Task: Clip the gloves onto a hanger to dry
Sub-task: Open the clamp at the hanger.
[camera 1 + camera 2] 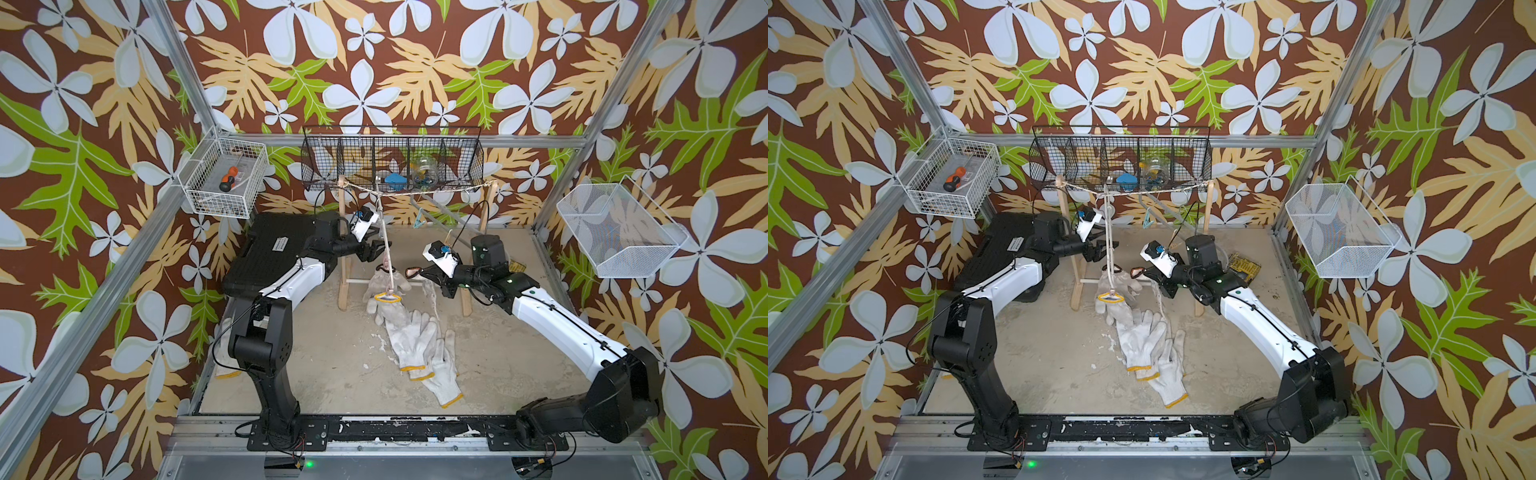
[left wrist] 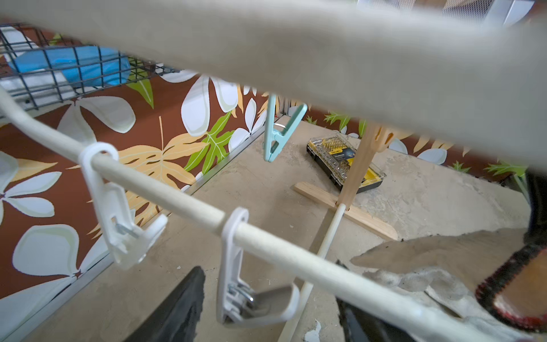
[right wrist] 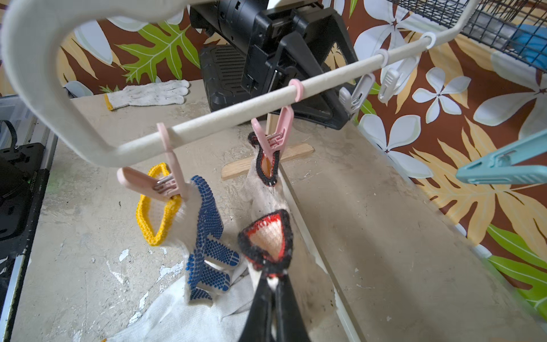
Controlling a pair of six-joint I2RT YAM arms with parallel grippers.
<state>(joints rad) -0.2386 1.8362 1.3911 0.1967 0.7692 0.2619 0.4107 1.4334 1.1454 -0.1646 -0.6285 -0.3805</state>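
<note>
My right gripper (image 3: 273, 277) is clamped tight on the rim of a dark-trimmed glove (image 3: 266, 237). Its black-and-red cuff gapes open just past my fingertips, and the rest of the knit trails down from them. That cuff sits below the hanger (image 3: 236, 117), under the stretch of bar between the two pink clips and apart from the bar.

On the hanger, one pink clip (image 3: 275, 136) bites the rim of a clipped dark-cuffed glove (image 3: 268, 170). The other pink clip (image 3: 154, 182) holds a blue-dotted glove (image 3: 207, 213) by its yellow cuff. Both hang under the bar, and the cuff I hold is near both.

My left gripper (image 1: 376, 249) is on the opposite side of the hanger from my right one, with its jaws apart. In the left wrist view a white clip (image 2: 236, 284) hangs from the bar between my black fingers (image 2: 180, 311). I cannot tell whether either finger touches it. A second white clip (image 2: 121, 213) hangs further along the same bar.

The loose gloves (image 1: 415, 345) lie in a pile on the surface (image 1: 332, 374), below the hanger and spreading toward my arm bases. One more stray glove (image 1: 227, 357) lies well apart from the hanger, beside my left arm's base.
</note>
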